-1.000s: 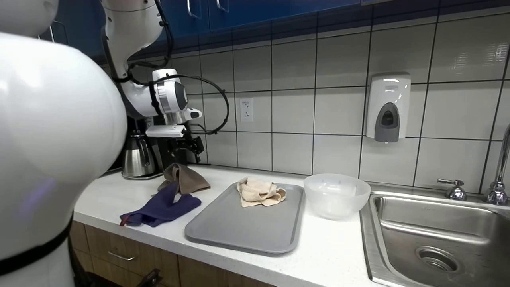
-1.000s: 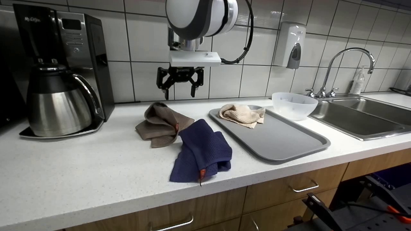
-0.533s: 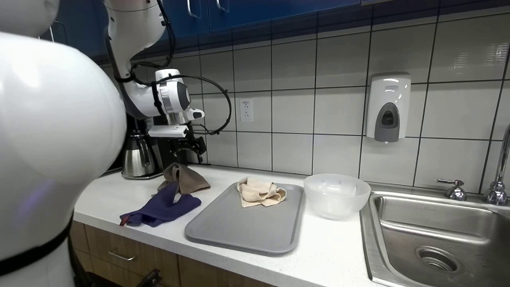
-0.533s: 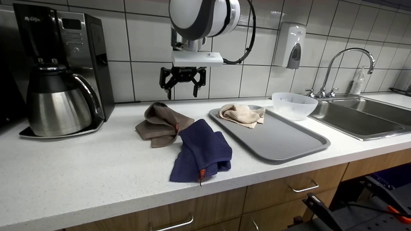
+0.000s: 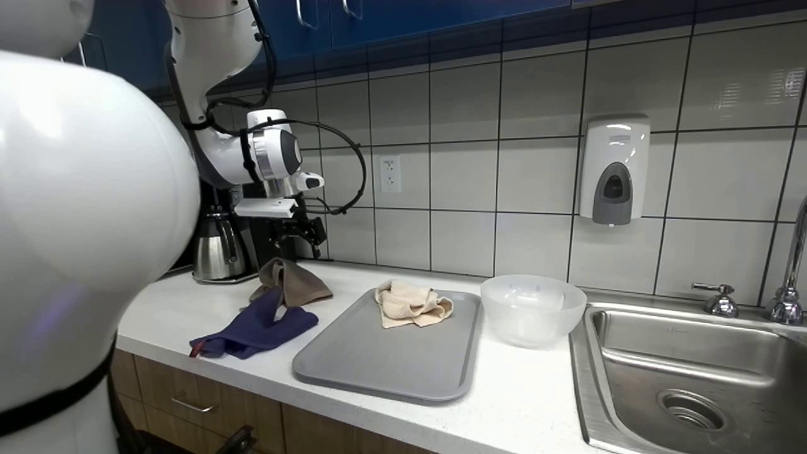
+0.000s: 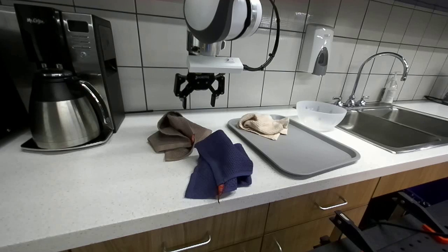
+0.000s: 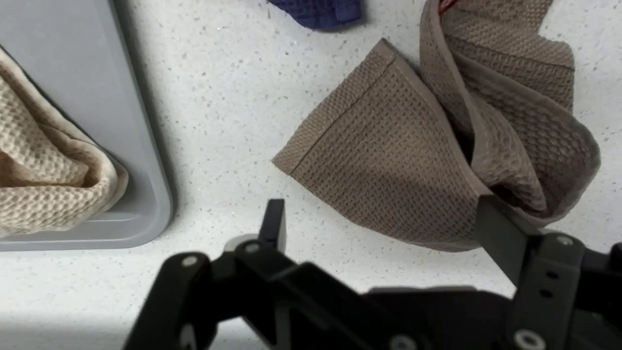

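Its jaws spread wide with nothing in their hold, the end effector [image 6: 198, 102] hangs pointing down over the far side of the worktop [image 6: 105, 185], nearest the brown cloth [image 6: 175, 140] but above it and apart. The brown cloth lies crumpled on the worktop, one side folded up into a loose loop. To its near right, close to the front edge, lies the navy cloth [image 6: 220, 161]. Right of both is a grey tray [image 6: 308, 157], with a beige cloth [image 6: 264, 124] bunched on its far part. A translucent bowl [image 6: 320, 117] stands just right of the tray, left of the steel sink [image 5: 591, 378]. A coffee maker [image 6: 82, 64] with its steel carafe [image 6: 66, 119] stands at the left.
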### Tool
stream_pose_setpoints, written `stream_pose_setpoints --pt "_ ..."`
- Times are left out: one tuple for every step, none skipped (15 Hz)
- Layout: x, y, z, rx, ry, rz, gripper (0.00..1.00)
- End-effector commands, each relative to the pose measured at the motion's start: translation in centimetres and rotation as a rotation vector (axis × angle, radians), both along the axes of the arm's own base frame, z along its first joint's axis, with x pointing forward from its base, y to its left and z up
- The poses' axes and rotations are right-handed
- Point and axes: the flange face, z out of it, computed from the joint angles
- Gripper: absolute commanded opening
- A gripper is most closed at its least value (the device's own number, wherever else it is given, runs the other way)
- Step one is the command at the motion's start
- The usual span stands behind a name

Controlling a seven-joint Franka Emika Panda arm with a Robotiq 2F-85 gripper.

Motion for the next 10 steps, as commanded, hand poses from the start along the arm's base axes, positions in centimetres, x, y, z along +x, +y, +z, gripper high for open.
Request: stream_pose_setpoints --pt "0.01 -0.03 0.04 0.0 0.001 0.0 1.0" --pt "0.01 -0.04 0.04 0.0 0.001 0.0 1.0" --pt "0.01 -0.04 0.03 0.0 0.001 0.0 1.0" --pt "0.01 -0.04 0.03 0.0 0.001 0.0 1.0" --pt "0.01 -0.04 0.03 0.0 0.001 0.0 1.0" --pt "-0.36 -0.15 0.2 0.001 0.004 0.011 1.0" --pt "-0.55 -0.27 0.33 0.0 0.003 0.014 1.0" --pt "-0.65 -0.46 0.38 0.0 0.0 0.013 1.0" --pt "-0.73 -0.59 0.38 0.002 0.003 0.016 1.0" --pt "-0.84 -0.76 0.4 0.0 -0.001 0.016 1.0"
